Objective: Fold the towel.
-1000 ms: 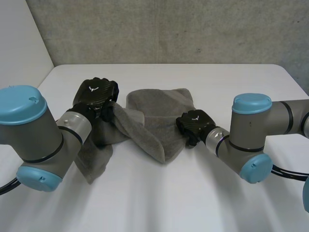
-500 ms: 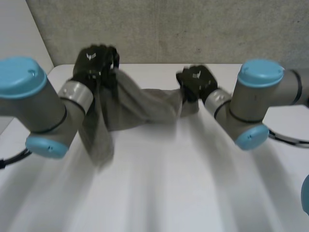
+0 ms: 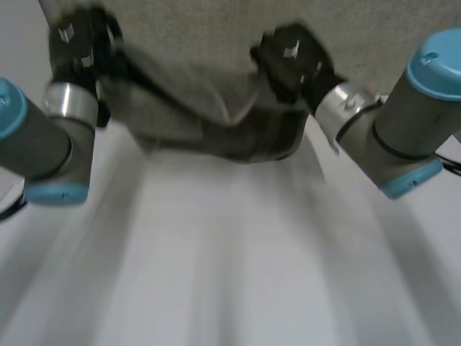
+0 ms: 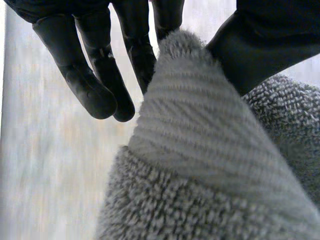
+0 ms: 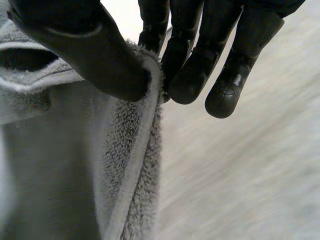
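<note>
Towel: I see the grey towel (image 3: pixel 238 133) held up over the white bench (image 3: pixel 230 267), strung between the two robot hands and sagging in the middle.
Left robot hand: the left robot hand (image 3: pixel 72 40) is grasping one end. Its wrist view shows me a folded edge pinched between thumb and fingers.
Right robot hand: the right robot hand (image 3: pixel 288 50) is grasping the other end, its thumb pressing the hemmed edge against its fingers.
Arms: both are raised, one at each side of the towel.
</note>
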Available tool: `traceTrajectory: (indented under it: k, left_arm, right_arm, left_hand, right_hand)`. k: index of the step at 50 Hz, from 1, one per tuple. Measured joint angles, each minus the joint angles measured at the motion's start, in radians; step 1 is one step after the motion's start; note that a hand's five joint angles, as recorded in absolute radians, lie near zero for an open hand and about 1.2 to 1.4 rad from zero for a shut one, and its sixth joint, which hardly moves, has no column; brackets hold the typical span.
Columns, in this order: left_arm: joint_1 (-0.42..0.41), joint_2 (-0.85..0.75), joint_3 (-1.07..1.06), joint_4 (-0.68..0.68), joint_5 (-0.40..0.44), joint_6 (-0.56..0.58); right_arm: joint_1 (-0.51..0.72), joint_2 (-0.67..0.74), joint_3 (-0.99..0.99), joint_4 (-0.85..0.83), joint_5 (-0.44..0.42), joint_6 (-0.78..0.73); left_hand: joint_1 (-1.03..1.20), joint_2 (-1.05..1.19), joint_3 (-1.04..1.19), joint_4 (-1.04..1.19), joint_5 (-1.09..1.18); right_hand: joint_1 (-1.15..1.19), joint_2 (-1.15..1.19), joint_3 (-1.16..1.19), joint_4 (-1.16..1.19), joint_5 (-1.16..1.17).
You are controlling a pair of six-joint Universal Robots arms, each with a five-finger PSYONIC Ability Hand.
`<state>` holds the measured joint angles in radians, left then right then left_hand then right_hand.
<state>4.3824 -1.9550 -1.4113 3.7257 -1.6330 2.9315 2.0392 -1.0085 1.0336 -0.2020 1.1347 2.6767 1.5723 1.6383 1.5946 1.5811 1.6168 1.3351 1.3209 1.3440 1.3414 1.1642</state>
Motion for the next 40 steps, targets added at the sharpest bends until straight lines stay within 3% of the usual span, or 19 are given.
traceTrajectory:
  k: [9,19,22,26,29,34,40]
  left_arm:
    - [0.037,-0.024,-0.217,-0.152,0.055,0.036]
    - [0.132,-0.027,-0.347,-0.263,0.081,0.213]
    - [0.137,-0.011,-0.370,-0.298,0.095,0.265]
    - [0.127,0.047,-0.398,-0.369,0.162,0.354]
    - [0.115,0.104,-0.406,-0.403,0.229,0.407]
    - [0.099,0.199,-0.399,-0.423,0.317,0.477]
    - [0.062,0.249,-0.359,-0.416,0.351,0.510]
  right_arm:
    - [0.006,0.058,0.057,0.346,-0.036,-0.241]
    - [0.015,0.080,0.135,0.412,0.027,-0.297]
    - [0.026,0.080,0.154,0.409,0.039,-0.291]
    - [0.048,0.079,0.191,0.406,0.055,-0.265]
    - [0.057,0.078,0.216,0.406,0.064,-0.225]
    - [0.066,0.067,0.263,0.402,0.072,-0.137]
    - [0.084,0.047,0.316,0.398,0.070,-0.088]
  left_hand:
    - [0.000,0.000,0.000,0.000,0.000]
    - [-0.005,-0.005,-0.007,-0.006,-0.006]
    - [-0.242,-0.296,-0.267,-0.253,-0.264]
    - [-0.726,-0.794,-0.742,-0.732,-0.756]
    - [-0.921,-0.987,-0.954,-0.929,-0.971]
    - [-1.013,-1.088,-1.054,-1.021,-1.087]
    - [-1.016,-1.089,-1.054,-1.021,-1.091]
  right_hand:
    - [0.000,0.000,0.000,0.000,0.000]
    - [0.000,0.000,0.000,0.000,0.000]
    - [0.000,0.000,0.000,0.000,0.000]
    - [0.000,0.000,0.000,0.000,0.000]
    - [0.000,0.000,0.000,0.000,0.000]
    - [0.000,0.000,0.000,0.000,0.000]
    - [0.000,0.000,0.000,0.000,0.000]
